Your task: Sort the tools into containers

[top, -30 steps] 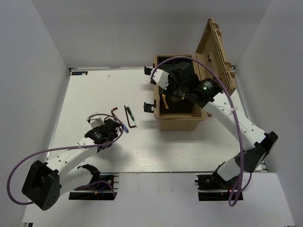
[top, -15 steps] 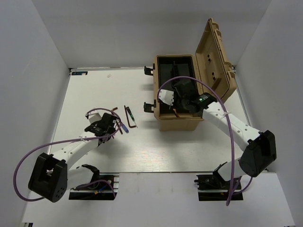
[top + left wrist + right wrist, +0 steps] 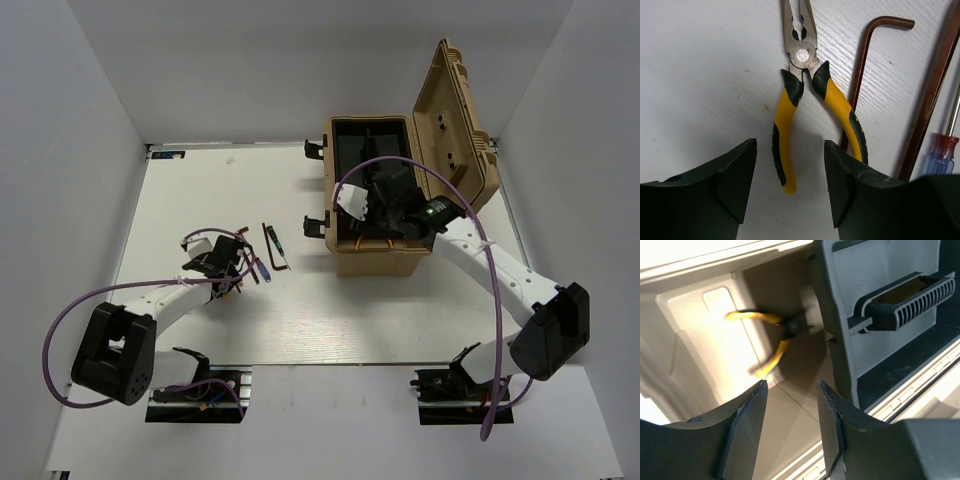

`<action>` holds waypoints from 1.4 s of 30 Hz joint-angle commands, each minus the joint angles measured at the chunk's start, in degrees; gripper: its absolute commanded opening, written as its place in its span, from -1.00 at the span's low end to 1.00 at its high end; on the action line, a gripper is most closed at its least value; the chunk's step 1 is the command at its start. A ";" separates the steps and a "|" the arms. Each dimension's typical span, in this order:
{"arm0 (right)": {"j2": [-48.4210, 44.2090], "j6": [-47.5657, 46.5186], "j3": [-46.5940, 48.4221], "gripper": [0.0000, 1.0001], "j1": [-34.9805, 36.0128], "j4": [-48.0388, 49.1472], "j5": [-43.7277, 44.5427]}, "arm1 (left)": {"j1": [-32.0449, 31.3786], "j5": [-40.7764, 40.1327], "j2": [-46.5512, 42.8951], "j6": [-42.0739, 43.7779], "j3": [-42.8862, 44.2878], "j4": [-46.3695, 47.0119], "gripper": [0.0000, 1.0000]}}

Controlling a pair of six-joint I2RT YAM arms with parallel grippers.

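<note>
Since it must close across the handles, the left gripper [image 3: 790, 170] hangs spread over the yellow-handled pliers [image 3: 784, 115] on the table [image 3: 700, 75], while the right gripper [image 3: 792, 405], parted and empty, hovers above another pair [image 3: 785, 330] inside the toolbox [image 3: 690, 345].

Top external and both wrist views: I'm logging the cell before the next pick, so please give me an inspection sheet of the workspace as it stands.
Surface: white table, a few small specks.
Job's things: yellow-handled pliers, three hex keys, a blue-handled screwdriver and a green-and-black one lie on the table; a second pair of pliers, blurred, is inside the open tan toolbox.
Clutter: nothing seen.
Hands: left hand open, above the pliers on the table; right hand open, inside the toolbox.
Cables: a purple cable loops along each arm, off the tools.
Surroundings: white walls on three sides.
</note>
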 commanded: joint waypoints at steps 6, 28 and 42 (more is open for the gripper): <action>-6.43 6.17 3.39 0.02 -0.12 -1.84 -4.17 | 1.90 1.70 0.31 0.90 -1.26 2.50 0.13; -16.19 13.65 4.53 -0.01 -0.12 -7.54 -12.35 | 2.43 3.28 -3.52 -0.15 1.36 -4.43 -1.00; -19.09 19.86 3.13 -1.00 -0.82 -2.48 -1.96 | 1.11 50.81 -13.51 34.02 23.07 13.54 -1.00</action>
